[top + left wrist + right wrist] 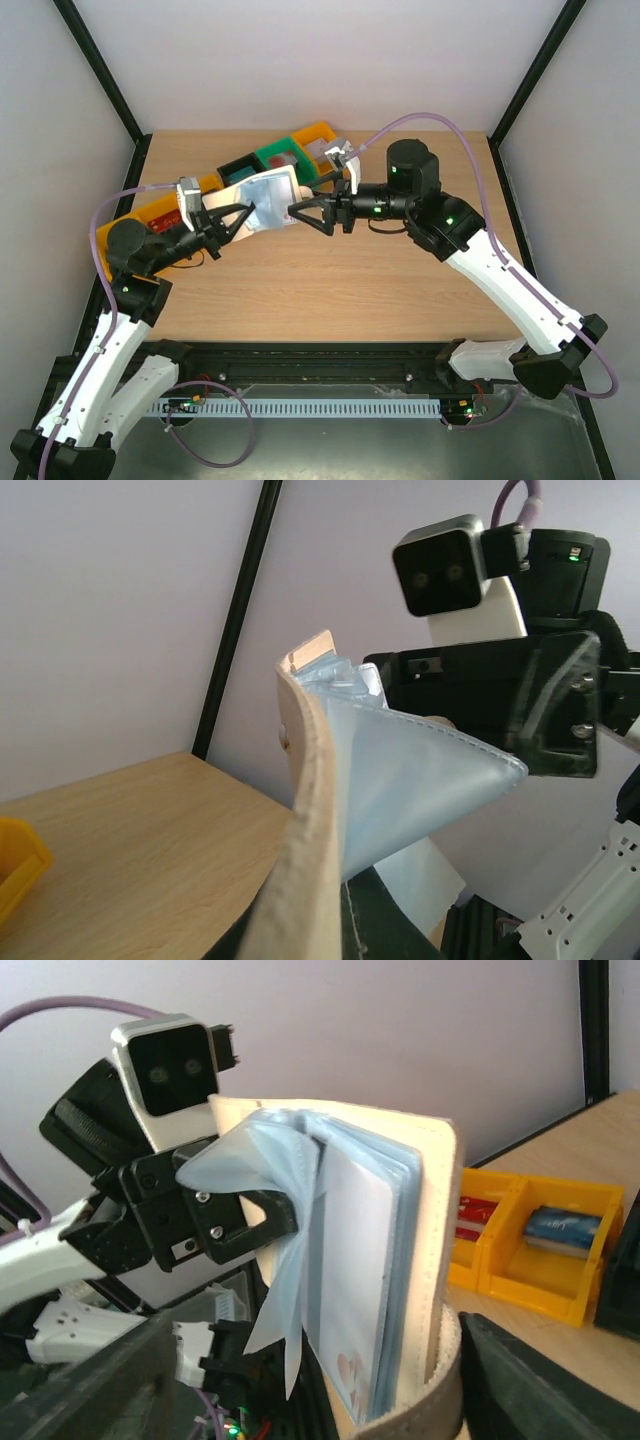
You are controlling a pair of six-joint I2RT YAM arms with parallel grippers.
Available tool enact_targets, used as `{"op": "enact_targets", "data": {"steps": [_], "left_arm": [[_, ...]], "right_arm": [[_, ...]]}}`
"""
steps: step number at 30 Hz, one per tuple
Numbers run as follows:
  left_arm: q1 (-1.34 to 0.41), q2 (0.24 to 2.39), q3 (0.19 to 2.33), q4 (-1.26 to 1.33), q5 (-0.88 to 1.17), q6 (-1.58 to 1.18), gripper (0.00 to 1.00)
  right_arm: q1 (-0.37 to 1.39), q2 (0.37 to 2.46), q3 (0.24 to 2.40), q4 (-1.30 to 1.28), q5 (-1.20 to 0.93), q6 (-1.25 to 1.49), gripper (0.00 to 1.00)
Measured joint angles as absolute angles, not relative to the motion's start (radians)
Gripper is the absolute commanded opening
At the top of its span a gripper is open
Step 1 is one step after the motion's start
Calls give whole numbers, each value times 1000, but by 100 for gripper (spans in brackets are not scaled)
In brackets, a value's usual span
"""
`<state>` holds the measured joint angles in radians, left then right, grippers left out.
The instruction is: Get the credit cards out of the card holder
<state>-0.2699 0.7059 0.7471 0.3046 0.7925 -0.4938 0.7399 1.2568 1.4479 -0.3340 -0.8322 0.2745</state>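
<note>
The card holder (268, 192) is hanging open above the far-left part of the table (330, 290), between the two arms. The left gripper (240, 214) is pinching its bluish clear sleeves, while the right gripper (297, 210) is straddling the other side (it is open, not clamping). A whitish card (350, 1290) is sitting tucked in the pockets, so removal looks barely begun.

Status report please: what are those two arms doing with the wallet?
Right gripper open, left gripper shut on card holder, held open mid-air. Credit cards still inside. Nothing blocking.
</note>
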Motion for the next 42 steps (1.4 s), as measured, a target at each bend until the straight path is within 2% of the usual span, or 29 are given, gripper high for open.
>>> {"op": "enact_targets", "data": {"steps": [6,11,15,17,19,23,24,25,27,28,29,32,34,35,36,38,40,42], "left_arm": [[-270,699,747,320,814,-508,2],[-270,693,747,351,840,-525,2],[-270,693,747,385,862,-542,2],[-270,693,747,398,871,-546,2],[-270,694,747,405,876,-550,2],[-270,695,747,414,883,-554,2],[-270,695,746,415,883,-554,2],[-270,694,746,416,883,-554,10],[-265,688,743,406,866,-550,52],[-264,685,740,396,846,-542,60],[-261,679,739,376,812,-536,62],[-245,667,735,302,691,-513,56],[-224,661,721,262,616,-491,36],[-217,658,710,247,592,-488,31],[-208,653,693,235,571,-472,29],[-202,652,667,231,568,-486,40],[-202,651,635,249,598,-519,61],[-202,652,612,267,635,-548,66]], "right_arm": [[736,1265,1441,-332,-776,249,71],[718,1264,1436,-334,-743,224,84],[710,1274,1435,-340,-737,201,85],[709,1288,1435,-337,-757,200,78],[708,1306,1434,-322,-800,210,61],[708,1344,1425,-251,-899,268,5],[708,1353,1425,-236,-920,285,2],[708,1360,1422,-223,-932,298,2],[698,1363,1412,-191,-953,323,2],[698,1359,1406,-182,-950,331,2],[698,1355,1398,-173,-944,341,2],[699,1348,1390,-175,-905,366,2],[699,1349,1390,-179,-889,384,2],[699,1349,1387,-179,-887,397,2],[700,1349,1381,-175,-888,409,2],[703,1349,1361,-159,-896,433,2],[710,1349,1329,-134,-908,461,2],[715,1350,1310,-119,-918,481,2]]}}
